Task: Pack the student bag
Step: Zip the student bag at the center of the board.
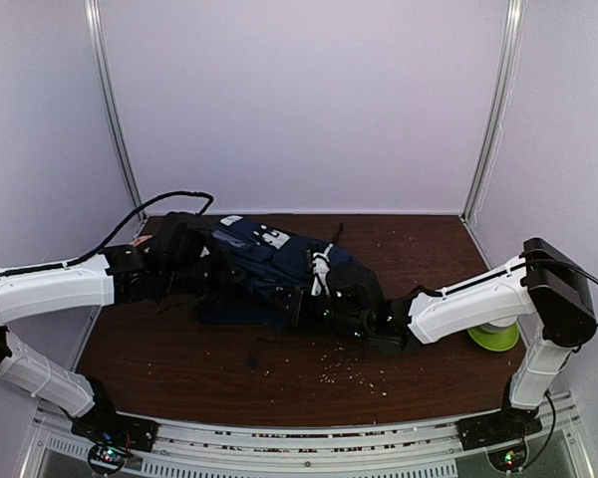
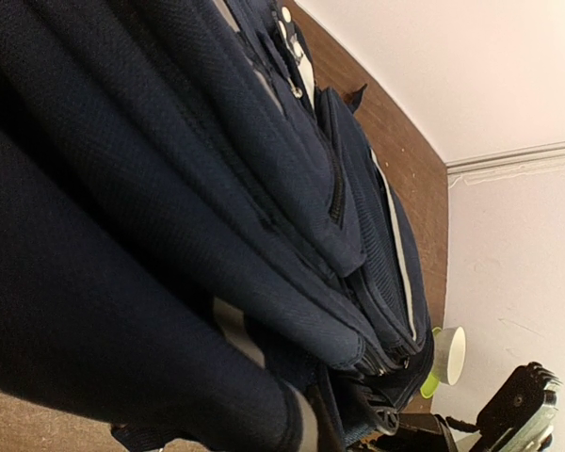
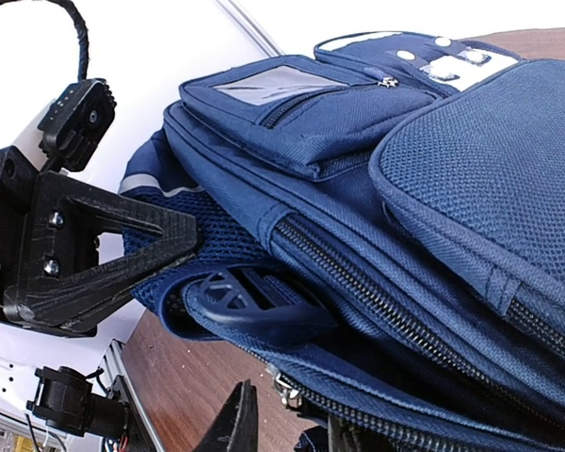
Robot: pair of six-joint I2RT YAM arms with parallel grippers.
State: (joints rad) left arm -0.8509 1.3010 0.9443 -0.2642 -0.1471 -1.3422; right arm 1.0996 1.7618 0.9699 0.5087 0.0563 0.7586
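The student bag (image 1: 269,264), navy blue with white patches, lies on its side across the middle of the table between both arms. My left gripper (image 1: 179,261) is buried in the bag's left end. In the left wrist view the navy folds of the bag (image 2: 217,188) fill the frame, gather at the jaws and hide the fingers. My right gripper (image 1: 354,314) is at the bag's right end. In the right wrist view its black fingertips (image 3: 248,419) stand apart just under a main zipper, with the metal zipper pull (image 3: 287,388) between them. The bag (image 3: 433,169) looms above.
A lime-green and white round object (image 1: 493,337) sits on the table by the right arm and also shows in the left wrist view (image 2: 447,356). Crumbs (image 1: 354,370) are scattered on the brown table (image 1: 179,358). The left arm's black gripper body (image 3: 85,245) is close to the bag's side.
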